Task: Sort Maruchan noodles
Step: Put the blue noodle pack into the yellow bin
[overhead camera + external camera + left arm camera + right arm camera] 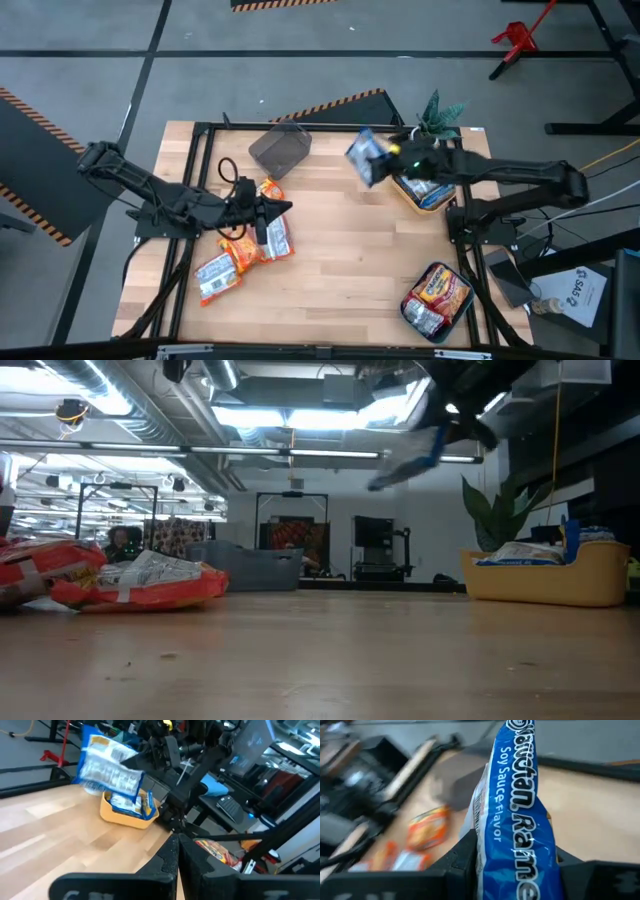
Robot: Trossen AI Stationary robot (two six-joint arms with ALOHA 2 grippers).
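Reaching over the yellow bin [425, 196], right hand [385, 160] pinches a blue packet [365, 158] aloft.

Blue-white packet [365, 157] hangs aloft; orange packets [245, 255] lie flat on the wood.

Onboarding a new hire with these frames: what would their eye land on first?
First, the blue-and-white crinkly plastic noodle packet pinched in the right gripper, held in the air beside the yellow plastic bin that already has blue packets inside. Next, the orange-and-silver noodle packets scattered on the wooden table by the shut left gripper, and the teal bin of orange packets at the near right corner.
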